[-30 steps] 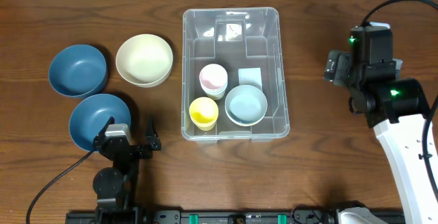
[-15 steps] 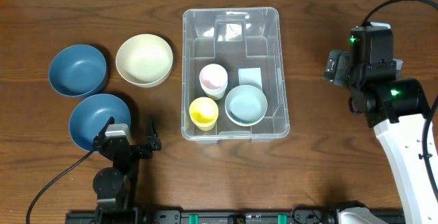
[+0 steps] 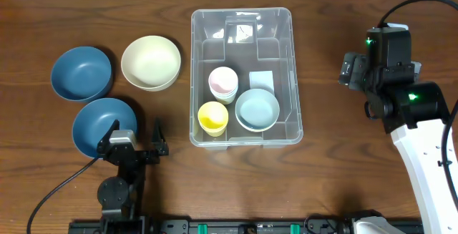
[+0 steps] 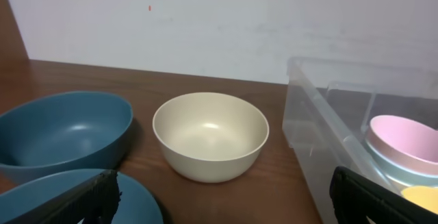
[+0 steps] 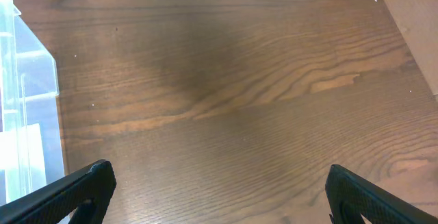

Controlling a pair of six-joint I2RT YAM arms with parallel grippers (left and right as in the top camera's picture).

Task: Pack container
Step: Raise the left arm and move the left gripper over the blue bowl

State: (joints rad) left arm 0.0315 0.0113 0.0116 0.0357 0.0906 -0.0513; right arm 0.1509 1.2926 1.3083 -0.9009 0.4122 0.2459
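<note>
Three bowls unpacked, left of the container (image 3: 295,76) at mid-table: cream bowl (image 3: 150,62), far blue bowl (image 3: 81,72), near blue bowl (image 3: 104,125). Already inside: pink cup (image 3: 222,82), yellow cup (image 3: 212,117), pale bowl (image 3: 257,109). Left gripper (image 3: 137,128) gaping, empty, just beside the near blue bowl; right gripper (image 5: 215,196) likewise wide, over bare wood. Next, probably: pinch that bowl's rim, lift clear of the wall.

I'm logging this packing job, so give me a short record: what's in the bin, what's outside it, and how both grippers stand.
container: open-topped, holds several items
inside: pink cup, yellow cup, light blue bowl
outside, to its left in the overhead view: cream bowl, far dark blue bowl, near dark blue bowl
left gripper: open, empty, beside the near dark blue bowl
right gripper: open, empty, above bare table
</note>
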